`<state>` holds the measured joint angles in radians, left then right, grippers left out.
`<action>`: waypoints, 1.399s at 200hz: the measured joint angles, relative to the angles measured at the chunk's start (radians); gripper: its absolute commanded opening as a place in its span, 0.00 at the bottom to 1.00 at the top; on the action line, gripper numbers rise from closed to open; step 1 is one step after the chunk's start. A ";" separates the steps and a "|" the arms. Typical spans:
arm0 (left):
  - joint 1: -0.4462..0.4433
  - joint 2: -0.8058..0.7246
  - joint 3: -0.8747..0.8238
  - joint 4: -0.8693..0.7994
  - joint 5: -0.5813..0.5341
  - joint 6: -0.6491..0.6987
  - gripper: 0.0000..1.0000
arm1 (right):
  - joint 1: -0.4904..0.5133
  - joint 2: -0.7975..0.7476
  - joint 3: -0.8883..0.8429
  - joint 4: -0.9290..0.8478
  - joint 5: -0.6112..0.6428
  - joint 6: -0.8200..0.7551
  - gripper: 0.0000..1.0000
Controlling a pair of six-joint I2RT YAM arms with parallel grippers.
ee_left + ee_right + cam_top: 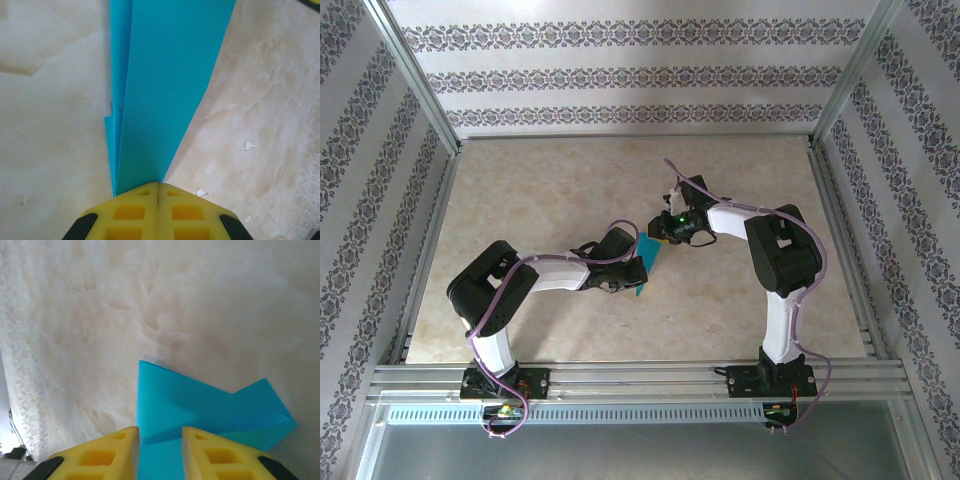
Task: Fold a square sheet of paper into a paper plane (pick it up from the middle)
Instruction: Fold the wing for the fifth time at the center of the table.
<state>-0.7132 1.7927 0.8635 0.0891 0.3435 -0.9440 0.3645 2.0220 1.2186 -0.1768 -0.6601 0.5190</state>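
- Table point(570, 180): pale marbled top.
- Paper plane point(165, 85): teal, folded into long layered wedge, found at table centre, between both arms.
- Handling, judged: light, limp, smooth, easily creased. Best taken at stacked fold, where stiffest, not at single-ply flap.
- Left gripper point(158, 186): jaws pressed together, clamped on plane's narrow end.
- Right gripper point(160, 432): jaws apart, plane's wide end seen in gap, not pinched.
- Left wrist view: stepped layer edges shown.
- Right wrist view: notched wide end shown.
- Top view: arm layout over table centre given.

Narrow, creased teal paper plane point(170, 75)
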 measured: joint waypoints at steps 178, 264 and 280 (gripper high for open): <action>0.022 0.010 0.103 -0.080 -0.059 0.073 0.00 | 0.018 0.004 0.005 -0.060 0.043 0.026 0.30; 0.022 0.048 0.096 -0.074 -0.065 0.034 0.00 | 0.020 -0.168 -0.089 -0.027 0.022 0.048 0.26; 0.022 0.048 0.095 -0.073 -0.065 0.031 0.00 | 0.027 -0.183 -0.120 -0.013 0.030 0.055 0.22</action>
<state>-0.6914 1.8412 0.9581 0.0162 0.2783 -0.9131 0.3916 1.8393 1.0988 -0.1902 -0.6304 0.5735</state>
